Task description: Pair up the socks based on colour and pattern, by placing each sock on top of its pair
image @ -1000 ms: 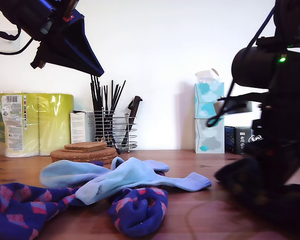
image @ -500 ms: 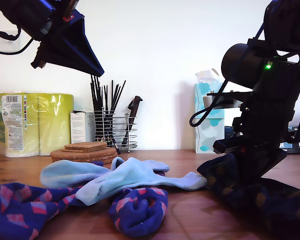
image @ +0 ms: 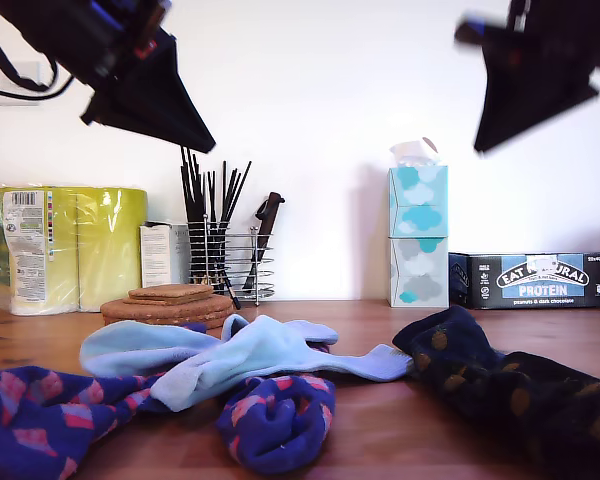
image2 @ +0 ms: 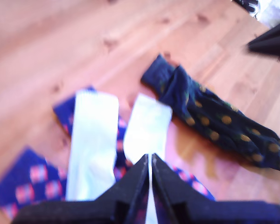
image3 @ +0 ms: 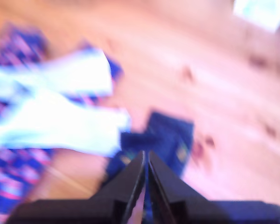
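Spotted navy socks (image: pixel 510 385) heaped near, at the exterior view's right, toe touching crossed pale blue socks (image: pixel 242 358) atop diamond socks (image: pixel 275 420). First gripper (image2: pixel 150 164) and second gripper (image3: pixel 145 161) aloft, pressed together, empty. Navy pair seemingly stacked; next: separating pale pair.

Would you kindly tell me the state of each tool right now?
My first gripper: shut, holding nothing.
My second gripper: shut, holding nothing.
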